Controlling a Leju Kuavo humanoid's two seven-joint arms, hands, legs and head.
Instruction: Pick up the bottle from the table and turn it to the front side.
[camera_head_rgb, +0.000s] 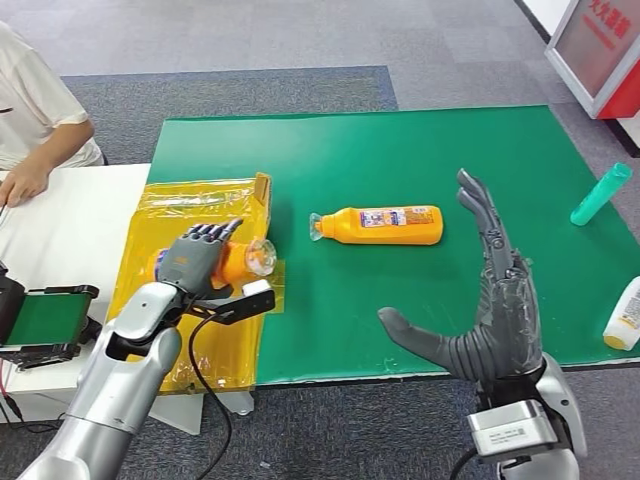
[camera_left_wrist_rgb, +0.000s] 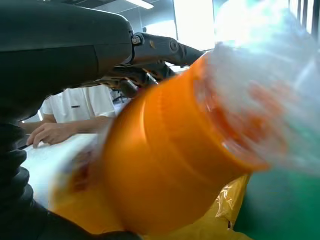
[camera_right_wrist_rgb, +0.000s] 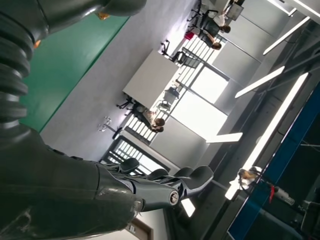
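Head view: fingers (camera_head_rgb: 211, 233) open around bottle (camera_head_rgb: 245, 260).

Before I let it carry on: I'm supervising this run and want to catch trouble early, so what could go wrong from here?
The left hand is open around an orange bottle over the yellow plastic sheet; blur in the left wrist view suggests motion, so the bottle might slip while turning. The cable under that wrist could snag the sheet. The right hand hangs open high above the table, well clear of the second orange bottle.
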